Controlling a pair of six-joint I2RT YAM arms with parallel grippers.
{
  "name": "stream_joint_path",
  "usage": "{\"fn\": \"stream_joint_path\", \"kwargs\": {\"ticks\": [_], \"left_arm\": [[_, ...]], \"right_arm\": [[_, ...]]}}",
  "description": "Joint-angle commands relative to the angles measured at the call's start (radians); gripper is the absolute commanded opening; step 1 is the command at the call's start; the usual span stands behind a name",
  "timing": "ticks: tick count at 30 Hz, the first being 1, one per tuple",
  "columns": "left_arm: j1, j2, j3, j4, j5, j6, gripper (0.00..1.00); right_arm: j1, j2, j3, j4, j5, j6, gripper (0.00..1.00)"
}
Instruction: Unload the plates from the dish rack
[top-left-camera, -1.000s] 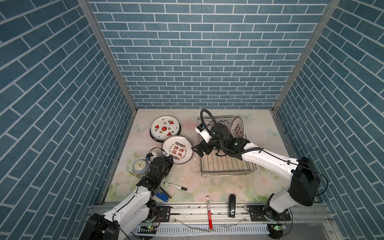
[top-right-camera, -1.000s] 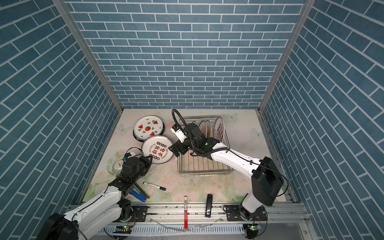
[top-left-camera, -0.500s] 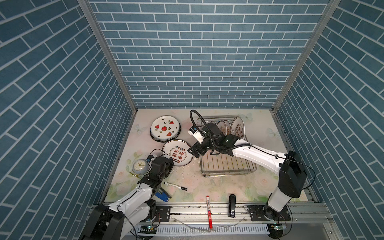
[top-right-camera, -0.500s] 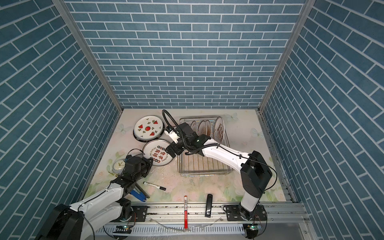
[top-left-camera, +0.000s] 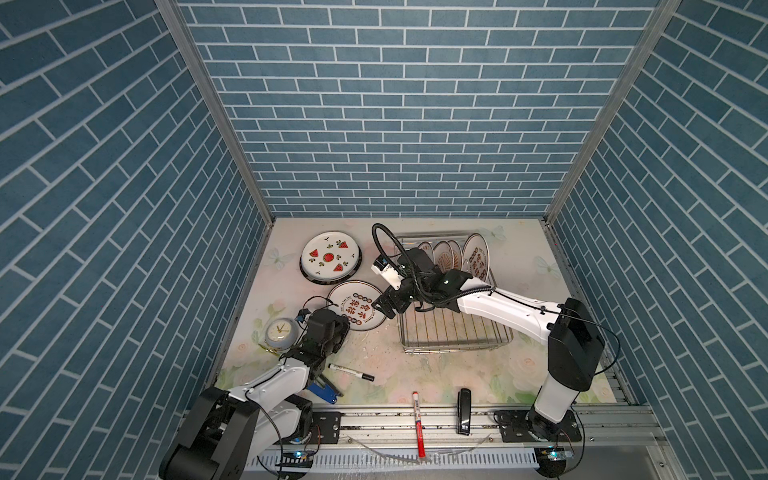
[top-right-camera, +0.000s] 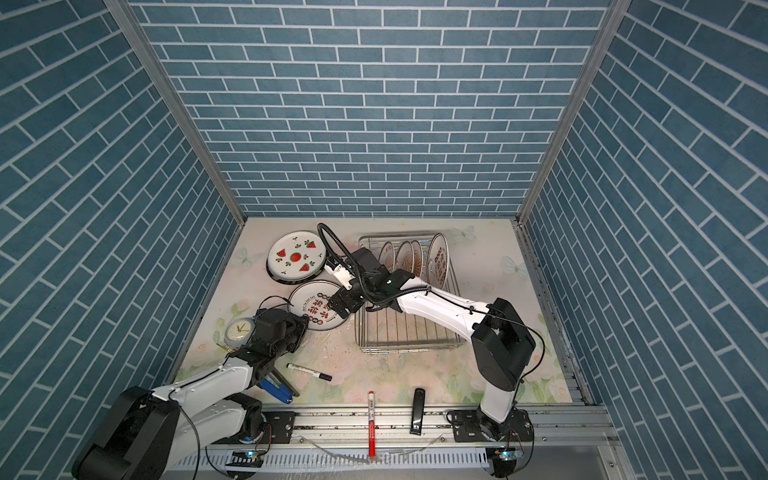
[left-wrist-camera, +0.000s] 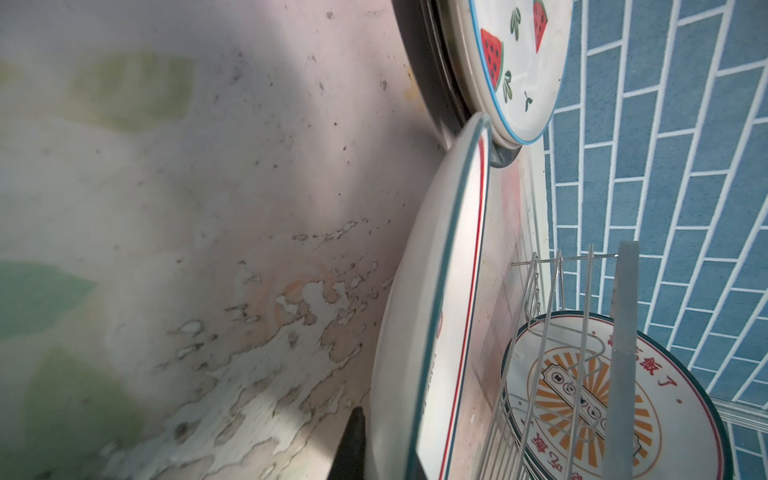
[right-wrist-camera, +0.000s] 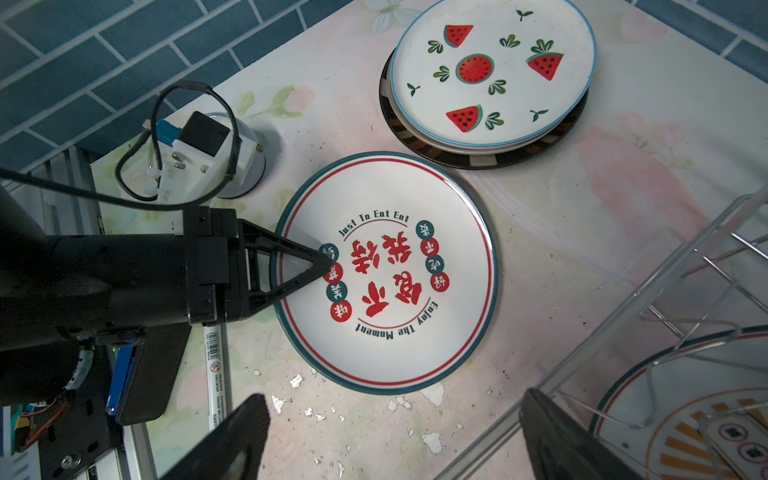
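The dish rack (top-left-camera: 453, 336) stands right of centre with several plates (top-left-camera: 476, 255) upright at its far end. Left of it a white plate with red characters (top-left-camera: 357, 309) (right-wrist-camera: 386, 270) lies on the table. My left gripper (top-left-camera: 343, 322) (right-wrist-camera: 324, 262) is shut on that plate's near rim, and the left wrist view shows the rim (left-wrist-camera: 436, 311) running between the fingers. My right gripper (top-left-camera: 384, 305) (right-wrist-camera: 392, 399) hangs open over the gap between this plate and the rack, holding nothing. A watermelon plate (top-left-camera: 330, 257) tops a small stack at the back left.
A small grey clock (top-left-camera: 280, 332) sits just left of my left gripper. A black-and-white marker (top-left-camera: 351, 372), a blue tool (top-left-camera: 322, 390), a red pen (top-left-camera: 417, 419) and a black bar (top-left-camera: 463, 411) lie near the front edge. Blue brick walls close in three sides.
My right gripper has drifted left and toward the front, away from the rack, staying open. The red-character plate has slid slightly nearer the front with my left gripper on its rim.
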Motion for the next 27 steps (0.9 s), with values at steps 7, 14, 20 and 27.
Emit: {"fn": "stream_joint_path", "kwargs": {"ticks": [7,14,20,27], "left_arm": [[0.006,0.050,0.031,0.017,0.003,-0.004,0.23],[0.006,0.094,0.030,0.043,0.007,-0.010,0.30],[0.007,0.113,0.034,0.045,0.009,-0.010,0.33],[0.007,0.108,0.036,0.034,0.001,-0.009,0.52]], "right_arm": [[0.010,0.037,0.036,0.002,-0.006,-0.018,0.95],[0.014,0.065,0.052,0.018,-0.027,0.000,0.95],[0.013,0.080,0.054,0.023,-0.025,0.005,0.95],[0.012,0.083,0.053,0.023,-0.015,0.005,0.95]]}}
